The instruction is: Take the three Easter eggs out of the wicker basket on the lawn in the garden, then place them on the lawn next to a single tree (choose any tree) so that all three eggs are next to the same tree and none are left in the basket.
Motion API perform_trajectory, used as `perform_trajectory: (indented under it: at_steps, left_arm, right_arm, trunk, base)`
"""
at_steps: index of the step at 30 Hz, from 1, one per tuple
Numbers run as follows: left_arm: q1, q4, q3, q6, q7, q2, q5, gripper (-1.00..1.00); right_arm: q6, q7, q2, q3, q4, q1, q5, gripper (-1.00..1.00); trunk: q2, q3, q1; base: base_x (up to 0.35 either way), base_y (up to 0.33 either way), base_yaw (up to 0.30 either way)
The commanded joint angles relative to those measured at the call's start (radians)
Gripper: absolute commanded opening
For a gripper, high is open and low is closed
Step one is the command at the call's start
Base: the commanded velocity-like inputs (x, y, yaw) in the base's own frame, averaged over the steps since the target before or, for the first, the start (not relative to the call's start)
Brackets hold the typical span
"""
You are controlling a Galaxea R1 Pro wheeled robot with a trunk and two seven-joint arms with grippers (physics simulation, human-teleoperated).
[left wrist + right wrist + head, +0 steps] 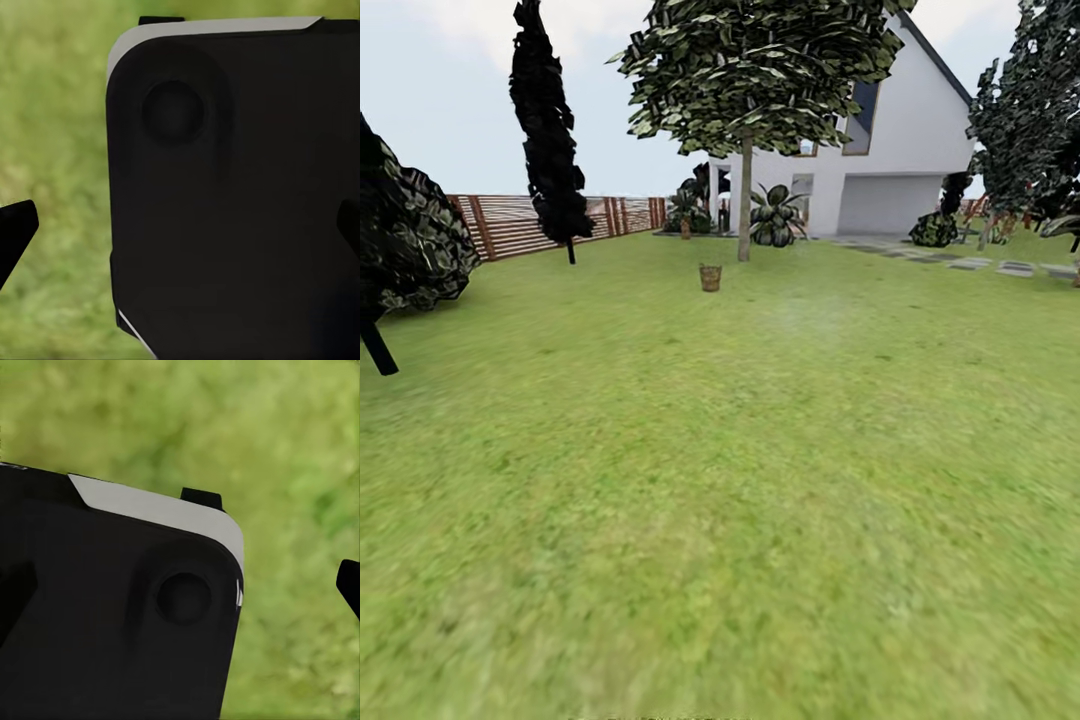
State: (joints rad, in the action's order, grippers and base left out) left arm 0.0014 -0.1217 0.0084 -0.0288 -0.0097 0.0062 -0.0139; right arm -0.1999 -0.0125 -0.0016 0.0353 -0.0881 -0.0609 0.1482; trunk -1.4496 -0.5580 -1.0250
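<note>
Far ahead on the lawn [720,480] stands the small brown wicker basket [709,277]. The eggs cannot be made out at this distance. Just behind and right of the basket rises the tree [744,200], with a pale upright trunk and a leafy crown. In the left wrist view my left gripper [180,232] is open, its dark fingertips [16,225] at the picture's two edges and nothing held between them. My right gripper [180,596] is also open and holds nothing. A black part of my own body [240,210] lies behind both grippers, over blurred grass.
A thin dark conifer [550,140] and a slatted brown fence [520,222] stand at the back left. A dark bush [405,240] is near left. The white house [890,150], palms [775,218] and grey stepping stones [970,263] lie to the right.
</note>
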Motion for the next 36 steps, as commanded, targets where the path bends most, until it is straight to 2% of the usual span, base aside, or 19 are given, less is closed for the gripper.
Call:
perform_trajectory:
  at_steps: [1,21,26,36]
  left_arm:
    - [0.000,-0.001,0.001,-0.002,-0.001,0.000,-0.001,1.00]
    - [0.000,0.000,0.001,-0.002,-0.001,0.001,-0.001,1.00]
    - [0.000,0.000,0.001,-0.002,-0.001,0.000,-0.001,1.00]
    - [0.000,0.000,0.001,-0.002,-0.001,0.000,-0.001,1.00]
  right_arm:
    - [-0.003,-0.001,0.000,0.003,0.001,-0.001,0.004,1.00]
    - [-0.004,-0.001,-0.002,0.002,-0.001,-0.001,0.000,1.00]
    - [-0.004,0.000,-0.003,0.001,-0.001,-0.001,-0.002,1.00]
    - [-0.004,0.000,-0.003,0.001,-0.001,-0.001,-0.002,1.00]
  trunk:
    - [0.000,-0.002,0.000]
    - [0.000,-0.027,0.000]
    - [0.000,-0.027,0.000]
    - [0.000,-0.037,0.000]
  base:
    - [0.000,0.000,0.134]
    - [0.000,0.000,0.113]
    - [0.000,0.000,-0.028]
    - [0.000,0.000,-0.181]
